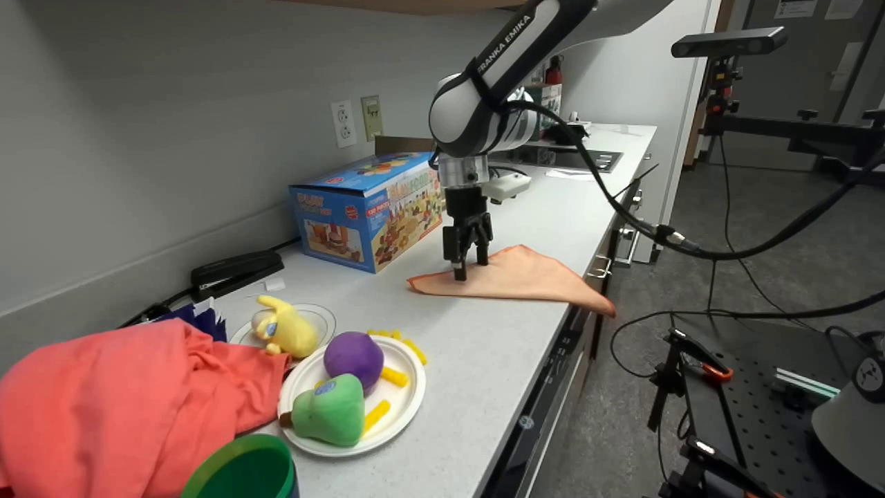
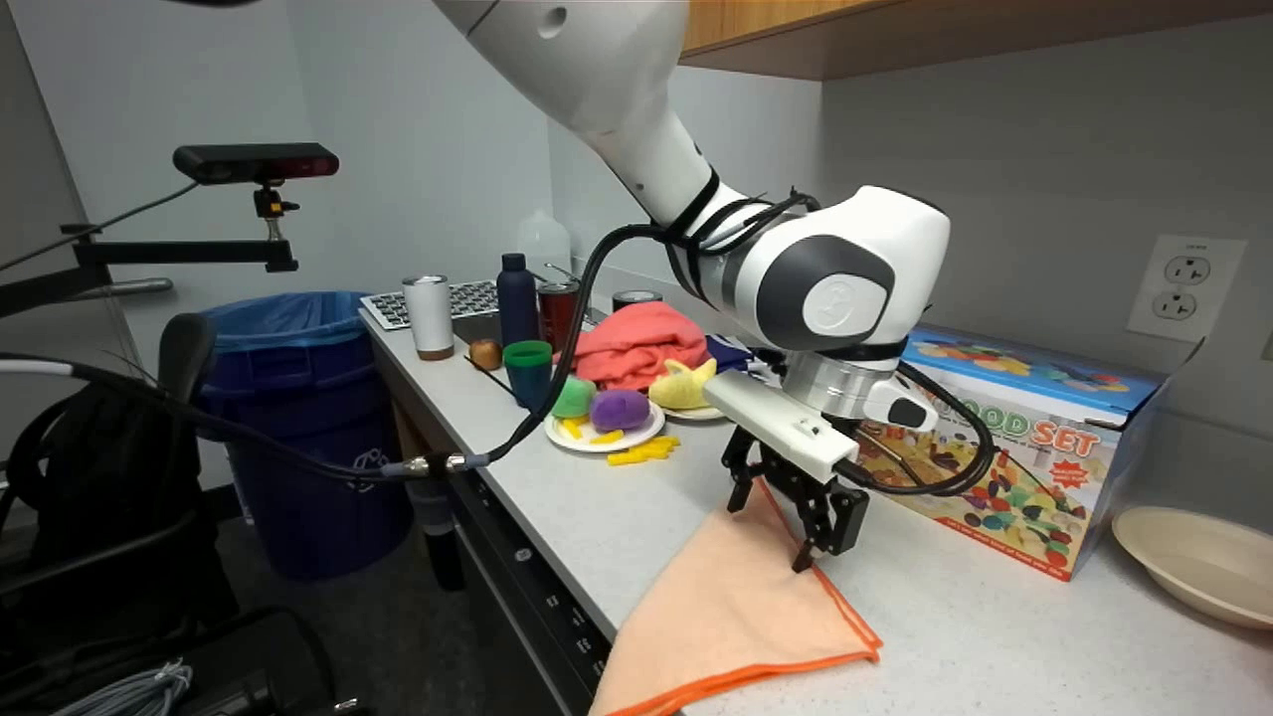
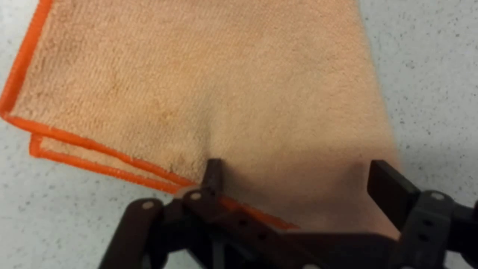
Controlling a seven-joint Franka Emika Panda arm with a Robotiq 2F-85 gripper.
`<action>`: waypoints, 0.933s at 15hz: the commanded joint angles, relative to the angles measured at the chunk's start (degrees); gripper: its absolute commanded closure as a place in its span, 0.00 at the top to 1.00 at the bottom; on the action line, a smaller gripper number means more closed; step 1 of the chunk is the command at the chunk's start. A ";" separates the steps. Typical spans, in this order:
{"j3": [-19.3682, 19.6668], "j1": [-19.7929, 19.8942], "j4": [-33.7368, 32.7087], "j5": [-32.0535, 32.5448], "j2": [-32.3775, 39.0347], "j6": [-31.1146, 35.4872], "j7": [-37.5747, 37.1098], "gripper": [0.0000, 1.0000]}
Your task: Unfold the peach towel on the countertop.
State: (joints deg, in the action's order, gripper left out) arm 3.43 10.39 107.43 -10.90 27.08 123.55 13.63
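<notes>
The peach towel (image 1: 532,277) with an orange hem lies folded on the countertop (image 1: 470,373). One end hangs over the front edge of the counter. In an exterior view the towel (image 2: 716,617) shows doubled hems at its near side. In the wrist view the towel (image 3: 261,93) shows two layers, their orange edges slightly apart at the left. My gripper (image 1: 471,270) points down over the towel's narrow end, with its fingers wide apart. It also shows in an exterior view (image 2: 770,537) and in the wrist view (image 3: 297,164). One fingertip appears to touch the towel; nothing is pinched between the fingers.
A blue play food box (image 1: 366,207) stands against the wall beside the gripper. A white plate (image 1: 411,408) holds toy food. A coral cloth (image 1: 124,408) and a green cup (image 1: 249,470) are further along the counter. A beige bowl (image 2: 1208,567) sits near the box.
</notes>
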 commanded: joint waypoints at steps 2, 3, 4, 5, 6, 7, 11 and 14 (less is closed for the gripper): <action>-0.66 0.49 -8.35 2.21 5.07 -5.65 1.21 1.00; -0.54 0.31 -9.24 2.98 5.65 -5.87 1.23 1.00; -0.47 0.13 -10.07 3.94 6.20 -5.94 1.30 1.00; -0.30 -0.26 -10.87 5.27 6.83 -5.68 1.10 1.00; -0.18 -0.58 -11.72 6.52 7.43 -5.69 0.89 1.00; -0.36 -0.98 -12.42 7.47 8.20 -5.26 0.69 1.00; -1.33 -1.52 -15.34 9.68 10.64 -6.03 1.89 1.00; -2.02 -1.62 -17.43 11.33 11.82 -7.52 4.41 1.00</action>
State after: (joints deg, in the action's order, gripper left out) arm 2.10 8.81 94.40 -1.53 35.75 118.74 15.05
